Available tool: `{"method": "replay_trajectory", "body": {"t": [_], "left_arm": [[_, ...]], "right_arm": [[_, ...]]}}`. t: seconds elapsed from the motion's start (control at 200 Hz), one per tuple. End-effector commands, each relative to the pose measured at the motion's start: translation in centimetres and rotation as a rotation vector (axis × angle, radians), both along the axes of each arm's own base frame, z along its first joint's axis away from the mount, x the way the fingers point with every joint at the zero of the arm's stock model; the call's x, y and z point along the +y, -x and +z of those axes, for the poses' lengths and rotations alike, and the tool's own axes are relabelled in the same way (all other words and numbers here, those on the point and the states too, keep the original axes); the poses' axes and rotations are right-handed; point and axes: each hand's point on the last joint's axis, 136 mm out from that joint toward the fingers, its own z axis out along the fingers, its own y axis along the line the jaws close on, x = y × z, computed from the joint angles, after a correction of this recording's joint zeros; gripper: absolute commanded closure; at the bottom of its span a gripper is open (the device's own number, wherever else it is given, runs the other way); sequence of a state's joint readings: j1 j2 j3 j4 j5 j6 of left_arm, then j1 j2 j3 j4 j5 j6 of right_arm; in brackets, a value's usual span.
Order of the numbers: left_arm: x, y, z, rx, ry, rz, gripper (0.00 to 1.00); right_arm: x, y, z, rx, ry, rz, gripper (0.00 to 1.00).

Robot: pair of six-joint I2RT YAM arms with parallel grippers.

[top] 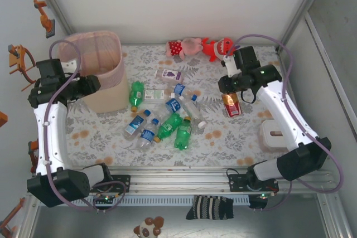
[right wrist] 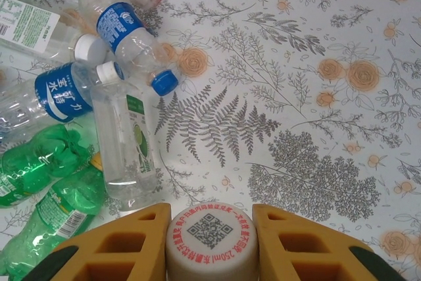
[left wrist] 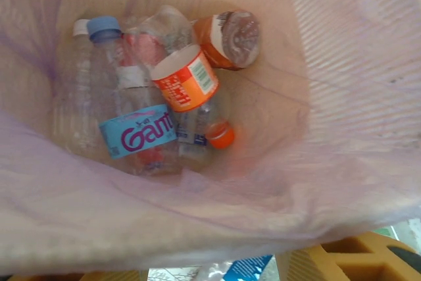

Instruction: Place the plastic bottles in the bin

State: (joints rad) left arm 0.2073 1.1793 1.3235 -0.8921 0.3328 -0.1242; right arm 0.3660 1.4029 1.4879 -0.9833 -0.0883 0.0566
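Presently, the right gripper (right wrist: 210, 214) has its jaws clamped on a red-labelled bottle (top: 231, 105), held above the right half of the desk (top: 240, 143). The bottle's round printed end sits between the yellow fingers (right wrist: 112, 248).

The left gripper (top: 89, 85) hangs over the bin (top: 109, 101), looking down on bottles already inside. Among them are a blue-labelled Ganten bottle (left wrist: 135, 136) and an orange-labelled bottle (left wrist: 187, 78). Its jaws are partly open.

At the desk centre lie green soda bottles (top: 170, 125), blue-labelled clear bottles (top: 148, 132) and a clear bottle with a green label (right wrist: 128, 143), several of them touching. Two plush toys (top: 201, 48) lie at the far edge and are not for collection.

Assessment: the bottles look empty, hence light, thin-walled and easily dented. Their round sides are slick and prone to roll. The best hold is judged to be across the mid-body at the label, with a moderate squeeze; the neck is narrower and less secure.
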Motion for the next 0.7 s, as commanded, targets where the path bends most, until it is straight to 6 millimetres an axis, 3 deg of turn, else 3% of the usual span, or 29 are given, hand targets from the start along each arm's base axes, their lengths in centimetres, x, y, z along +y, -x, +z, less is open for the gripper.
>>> {"method": "replay_trajectory", "body": {"t": [0.0, 0.476, 0.591, 0.696], "left_arm": [[1.5, -0.7, 1.7, -0.050, -0.073, 0.019, 0.51], [3.1, -1.0, 3.2, -0.077, -0.083, 0.050, 0.51], [1.9, -0.9, 4.3, -0.116, -0.037, 0.009, 0.50], [-0.9, -0.5, 6.5, -0.210, 0.064, -0.095, 0.50]], "right_arm": [[0.0, 0.6, 2.6, -0.062, -0.021, -0.010, 0.84], [2.3, 2.1, 7.2, -0.174, -0.174, 0.058, 0.84], [3.7, 2.8, 9.2, -0.233, -0.283, 0.109, 0.84], [5.5, 3.4, 11.7, -0.303, -0.433, 0.167, 0.84]]}}
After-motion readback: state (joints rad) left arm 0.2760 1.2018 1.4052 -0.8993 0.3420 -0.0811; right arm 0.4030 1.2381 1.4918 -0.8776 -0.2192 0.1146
